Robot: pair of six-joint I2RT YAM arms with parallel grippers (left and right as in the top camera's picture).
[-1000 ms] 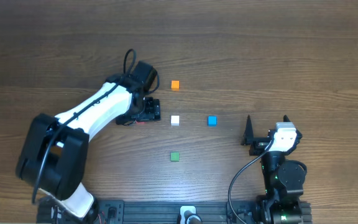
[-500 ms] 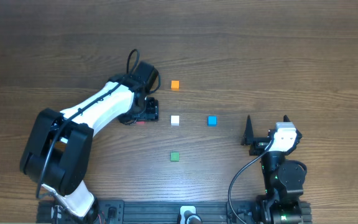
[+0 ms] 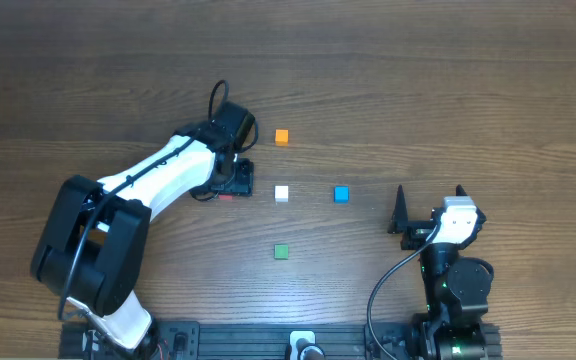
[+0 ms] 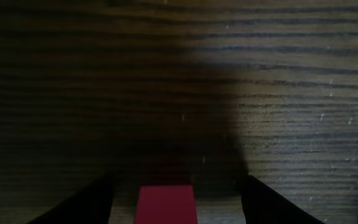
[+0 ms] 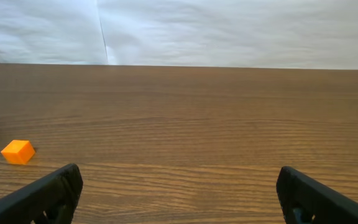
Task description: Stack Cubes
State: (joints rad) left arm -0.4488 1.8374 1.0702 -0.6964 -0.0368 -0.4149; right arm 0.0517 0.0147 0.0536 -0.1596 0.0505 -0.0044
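Note:
Several small cubes lie on the wooden table: orange (image 3: 282,136), white (image 3: 282,193), blue (image 3: 341,193) and green (image 3: 281,252). A red cube (image 4: 165,204) sits on the wood between the fingers of my left gripper (image 4: 176,208), with a gap on each side of it. In the top view my left gripper (image 3: 236,182) is low over the table just left of the white cube, and a sliver of the red cube (image 3: 226,198) shows under it. My right gripper (image 3: 430,200) stands open at the right, near its base, right of the blue cube. The orange cube (image 5: 18,151) also lies far off in the right wrist view.
The dark wooden table (image 3: 448,80) stretches bare across the far half and the right side. A white backdrop (image 5: 229,31) rises behind the table's far edge. A black rail (image 3: 298,340) with the arm bases runs along the near edge.
My left arm has shifted slightly, its gripper nudging a little left beside the white cube. The right arm and the cubes have not moved.

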